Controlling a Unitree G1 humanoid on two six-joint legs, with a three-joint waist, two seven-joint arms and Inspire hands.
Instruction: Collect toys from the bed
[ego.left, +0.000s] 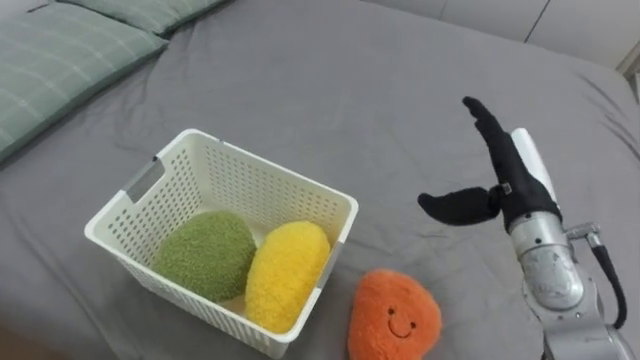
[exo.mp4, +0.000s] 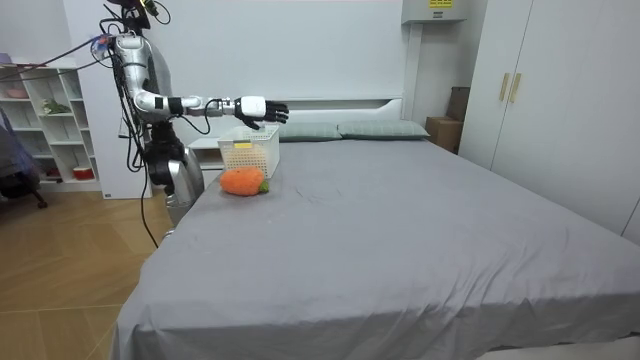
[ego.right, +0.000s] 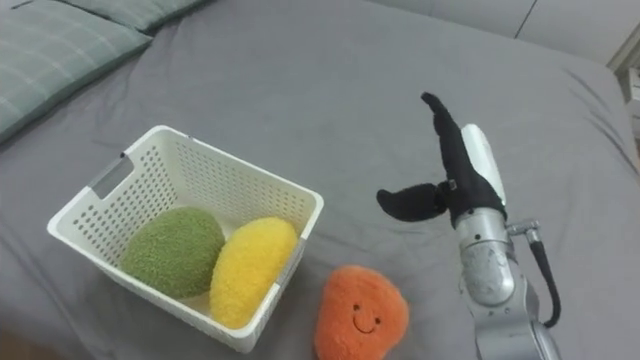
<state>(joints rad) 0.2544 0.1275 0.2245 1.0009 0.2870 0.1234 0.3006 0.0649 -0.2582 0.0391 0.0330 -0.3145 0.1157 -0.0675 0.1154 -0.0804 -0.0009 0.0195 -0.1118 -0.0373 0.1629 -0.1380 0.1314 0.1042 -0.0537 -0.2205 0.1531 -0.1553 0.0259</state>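
An orange toy (ego.left: 394, 315) with a smiling face lies nearest on the grey bed (ego.left: 400, 90), just beside a white basket (ego.left: 240, 185). A green toy (ego.left: 205, 255) and a yellow toy (ego.left: 287, 275) lie side by side in the basket. Beyond the orange toy, the right hand (ego.left: 508, 185) hangs over bare sheet, fingers straight, thumb spread, holding nothing. Green pillows (ego.left: 60, 60) lie farthest. The room view adds the robot standing at the bedside, a shelf (exo.mp4: 45, 125) behind it, and a wardrobe (exo.mp4: 560, 110).
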